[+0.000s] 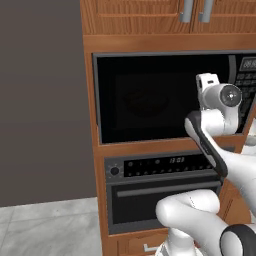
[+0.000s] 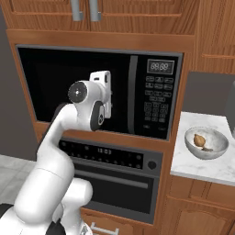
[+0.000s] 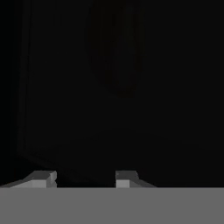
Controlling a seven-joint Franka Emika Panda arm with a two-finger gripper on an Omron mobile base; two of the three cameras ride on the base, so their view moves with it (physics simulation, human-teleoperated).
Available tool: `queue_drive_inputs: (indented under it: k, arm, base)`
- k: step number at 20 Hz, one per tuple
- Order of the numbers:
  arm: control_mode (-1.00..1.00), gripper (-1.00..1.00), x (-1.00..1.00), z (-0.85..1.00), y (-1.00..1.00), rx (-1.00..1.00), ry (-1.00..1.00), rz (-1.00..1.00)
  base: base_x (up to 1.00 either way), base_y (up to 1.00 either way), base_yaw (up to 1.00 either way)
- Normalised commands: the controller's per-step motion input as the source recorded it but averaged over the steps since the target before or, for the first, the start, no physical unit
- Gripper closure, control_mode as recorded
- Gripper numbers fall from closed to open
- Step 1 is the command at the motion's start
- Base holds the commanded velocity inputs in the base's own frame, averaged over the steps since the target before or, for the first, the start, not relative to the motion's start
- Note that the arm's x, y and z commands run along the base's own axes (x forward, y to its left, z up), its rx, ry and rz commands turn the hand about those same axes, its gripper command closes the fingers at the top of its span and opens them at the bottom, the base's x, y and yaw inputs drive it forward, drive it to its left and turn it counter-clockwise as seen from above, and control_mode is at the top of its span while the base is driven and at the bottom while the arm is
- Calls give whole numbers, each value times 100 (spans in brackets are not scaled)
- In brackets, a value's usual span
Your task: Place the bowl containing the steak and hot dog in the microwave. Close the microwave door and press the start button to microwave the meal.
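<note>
Robot arm [image 2: 55,156]: white, dark joints, rising from the base and bent toward the wall unit.

Gripper [image 3: 83,178]: held up close against the glossy black microwave door [image 1: 160,100]. In the hand view two pale finger tips stand parted with a dark gap between them and nothing seen between; whether they press on the door I cannot tell.

Oven [image 2: 110,179]: built in beneath the microwave, dark front, knob and lit display on its control strip.

Microwave [image 2: 101,92]: black, set in the wooden cabinet; door shut flat, dark window, a faint round shape behind the glass. Keypad panel [image 2: 158,98] and digital display at its right.

Bench [image 2: 206,165]: pale marble, right of the wall unit, carrying a pale grey bowl [image 2: 206,142] with a brown lump of food.

Upper cabinets [image 2: 105,18]: wood, grey handles.
</note>
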Motion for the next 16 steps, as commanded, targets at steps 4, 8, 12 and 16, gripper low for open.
queue_drive_inputs:
  k: [4,8,12,16]
  arm:
    - [-100,-100,-37,1,-29,0,-1,0]
    - [-100,-100,-40,25,-14,0,0,0]
    - [-100,-100,-52,25,-16,0,0,0]
    - [-100,-100,-53,1,-40,0,0,2]
  base:
    - [0,0,0]
    - [0,0,0]
    - [0,0,0]
    - [0,0,0]
